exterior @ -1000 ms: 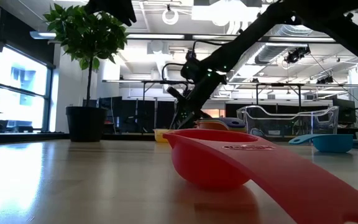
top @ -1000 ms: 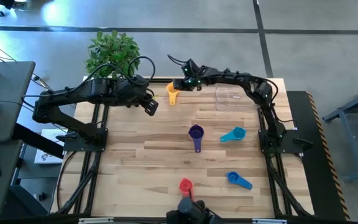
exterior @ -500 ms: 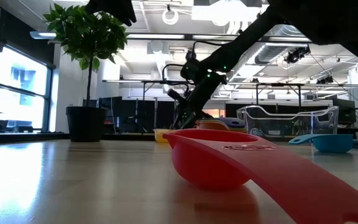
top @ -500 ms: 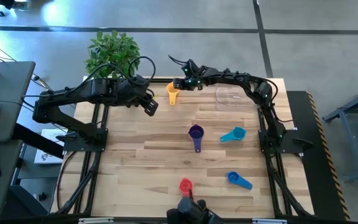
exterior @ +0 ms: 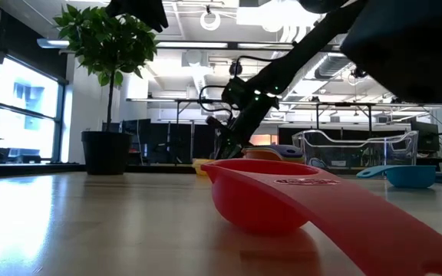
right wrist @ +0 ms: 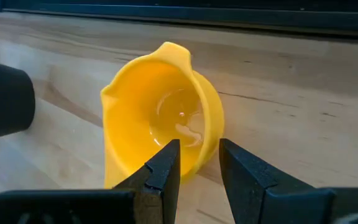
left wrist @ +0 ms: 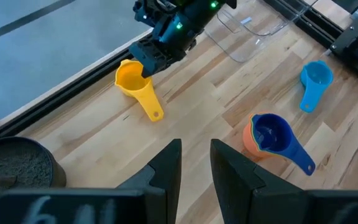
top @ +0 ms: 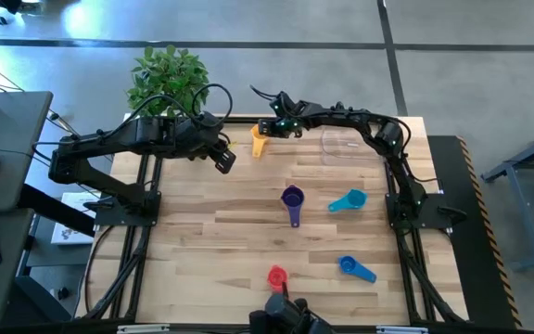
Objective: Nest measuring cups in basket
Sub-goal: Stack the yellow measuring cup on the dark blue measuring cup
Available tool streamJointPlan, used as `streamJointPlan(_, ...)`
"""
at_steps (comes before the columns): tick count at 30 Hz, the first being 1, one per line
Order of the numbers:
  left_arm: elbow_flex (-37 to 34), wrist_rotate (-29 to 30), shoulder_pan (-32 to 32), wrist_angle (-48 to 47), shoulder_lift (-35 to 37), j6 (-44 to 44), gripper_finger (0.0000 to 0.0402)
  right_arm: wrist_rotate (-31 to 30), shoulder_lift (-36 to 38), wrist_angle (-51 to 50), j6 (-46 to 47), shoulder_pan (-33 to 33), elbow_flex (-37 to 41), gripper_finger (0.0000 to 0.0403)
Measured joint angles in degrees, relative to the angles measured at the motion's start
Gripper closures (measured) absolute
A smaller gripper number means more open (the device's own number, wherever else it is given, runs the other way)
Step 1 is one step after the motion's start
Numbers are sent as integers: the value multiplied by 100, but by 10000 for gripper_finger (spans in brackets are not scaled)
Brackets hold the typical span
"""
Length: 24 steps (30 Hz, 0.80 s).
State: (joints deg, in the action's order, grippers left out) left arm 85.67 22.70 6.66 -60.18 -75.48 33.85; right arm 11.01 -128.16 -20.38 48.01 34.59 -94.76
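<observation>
The yellow cup (top: 259,142) stands near the far edge, also in the left wrist view (left wrist: 131,77) and the right wrist view (right wrist: 157,118). My right gripper (top: 270,128) (right wrist: 199,163) is down on its bowl, part open around the wall. My left gripper (top: 225,160) (left wrist: 196,158) hangs part open above the table, left of the cup. The purple cup (top: 292,197) sits nested in the orange one (left wrist: 248,138) mid-table. Light blue (top: 348,201), blue (top: 354,269) and red (top: 277,276) cups lie apart. The clear basket (top: 346,145) stands at the far right. I see no green cup. My right gripper is about to grip the yellow cup by the bowl's wall (right wrist: 209,134), on the right side. One finger (right wrist: 165,163) is inside the bowl and the other (right wrist: 238,167) outside. The fingers slant down from the far right. The cup rests on the table.
A potted plant (top: 167,76) stands beyond the far left corner, its black pot (left wrist: 14,165) close under my left arm. The red cup (exterior: 263,195) lies right before the low camera. Bare wood lies between the yellow cup and the basket.
My right gripper has come down onto the yellow cup, drifting slightly toward the table's left. The left arm has kept still.
</observation>
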Motion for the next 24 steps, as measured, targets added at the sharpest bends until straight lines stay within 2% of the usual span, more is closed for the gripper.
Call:
streamJointPlan(4,0,0,0,-2,0,-2,326,-7,0,-20,-51,2,0,325)
streamJointPlan(9,0,0,0,0,0,-2,326,-35,0,-200,-485,28,0,393)
streamJointPlan(17,0,0,1,-2,0,-2,326,383,55,-293,-818,31,0,398)
streamJointPlan(24,0,0,9,0,0,-2,326,347,548,-598,-1212,13,0,400)
